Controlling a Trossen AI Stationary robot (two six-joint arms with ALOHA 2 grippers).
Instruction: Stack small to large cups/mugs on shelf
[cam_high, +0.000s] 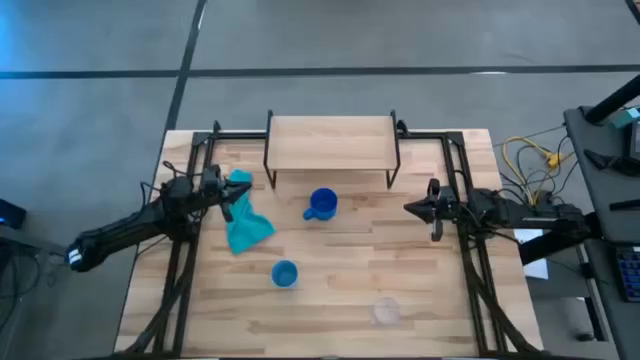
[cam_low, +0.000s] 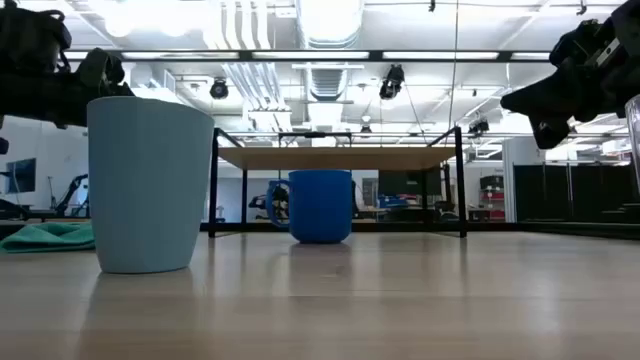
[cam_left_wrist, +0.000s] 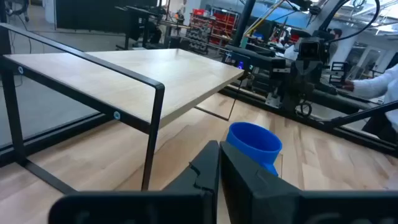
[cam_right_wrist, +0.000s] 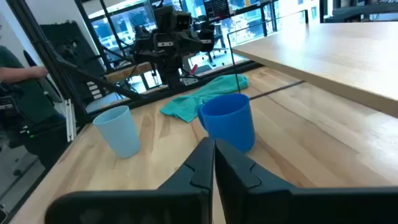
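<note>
Overhead clock, centre of the butcher-block worktop (cam_high: 420, 290): low light-wood shelf on thin black legs (cam_high: 330, 142) at 12, top bare. Royal-blue handled mug (cam_high: 322, 204) upright just in front of the shelf, near centre, handle pointing toward 9. Small light-blue handleless cup (cam_high: 284, 274) upright at about 7, apart from the mug. Small clear cup (cam_high: 385, 312) at about 5, near the front edge, faint, hard to make out. Crumpled teal cloth (cam_high: 244, 222) at 9, between mug and left arm.

Left gripper (cam_high: 226, 196) sits at 9-10 over the cloth's far end, pointing toward 3; jaws closed, fingers pressed together in the left wrist view, holding nothing. Right gripper (cam_high: 409, 208) hangs at 3, pointing toward 9, well apart from the mug; jaws closed, empty. All three vessels stand on the worktop, none on the shelf.
</note>
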